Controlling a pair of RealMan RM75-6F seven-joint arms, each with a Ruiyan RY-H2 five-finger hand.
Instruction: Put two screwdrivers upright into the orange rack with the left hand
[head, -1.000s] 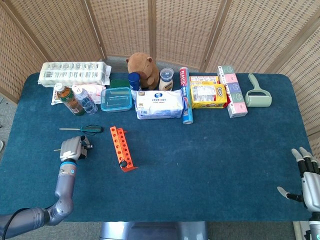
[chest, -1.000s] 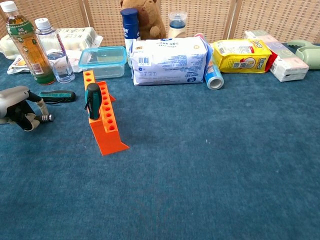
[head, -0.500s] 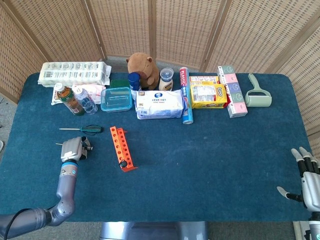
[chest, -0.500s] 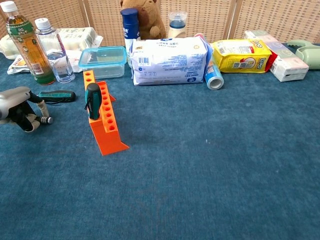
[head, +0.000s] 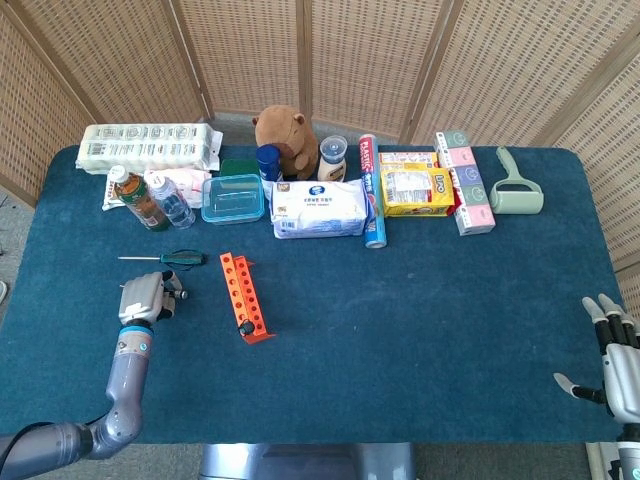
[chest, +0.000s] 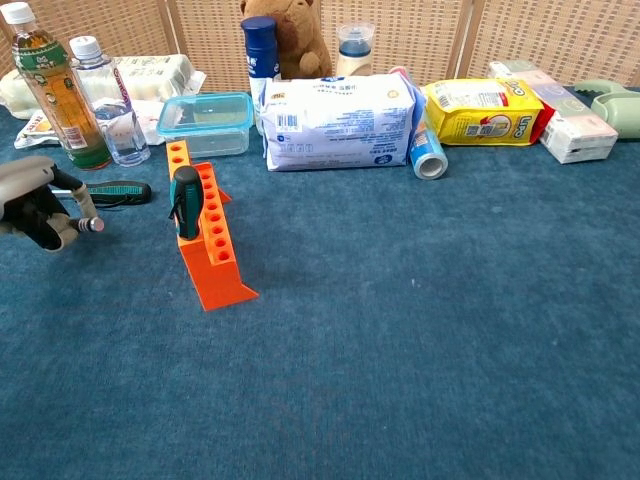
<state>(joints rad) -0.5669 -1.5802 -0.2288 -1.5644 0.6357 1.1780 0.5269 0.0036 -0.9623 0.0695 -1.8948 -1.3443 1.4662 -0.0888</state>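
The orange rack (head: 245, 297) (chest: 203, 235) lies on the blue table left of centre. One green-handled screwdriver (chest: 186, 200) (head: 246, 327) stands upright in a hole at its near end. A second screwdriver (head: 170, 258) (chest: 118, 190) lies flat on the cloth behind and left of the rack. My left hand (head: 143, 298) (chest: 40, 205) hovers just in front of that lying screwdriver, apart from it, fingers curled in and holding a small screwdriver. My right hand (head: 610, 360) hovers at the near right table edge with its fingers spread and nothing in them.
Two bottles (chest: 55, 90), a clear lidded box (chest: 205, 122) and an egg carton (head: 150, 145) stand behind the lying screwdriver. A wipes pack (head: 320, 208), a plush toy (head: 285, 135), snack boxes (head: 418, 188) and a lint roller (head: 515, 185) line the back.
My left hand has risen slightly and edged toward the lying screwdriver. The racked and lying screwdrivers, the rack and the right hand have not moved.
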